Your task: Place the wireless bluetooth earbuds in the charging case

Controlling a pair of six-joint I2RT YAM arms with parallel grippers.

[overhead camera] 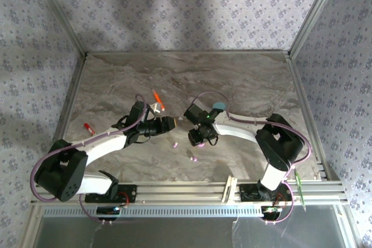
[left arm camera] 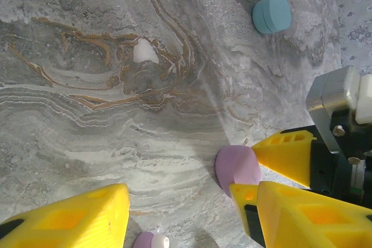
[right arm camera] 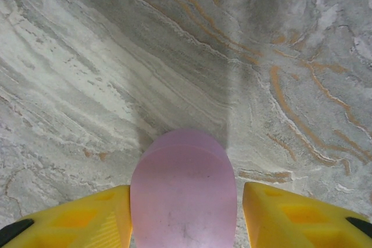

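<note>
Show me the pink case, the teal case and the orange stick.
pink case (right arm camera: 183, 193), right wrist view, middle of its top face.
teal case (left arm camera: 273, 14), left wrist view, middle of its body.
orange stick (overhead camera: 158, 100), top external view, mid-shaft.

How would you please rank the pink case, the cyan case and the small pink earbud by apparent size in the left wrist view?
1. pink case, though it lies nearer the camera
2. cyan case, farther off, so true sizes may match
3. pink earbud, smallest, cut by the frame's edge
</note>
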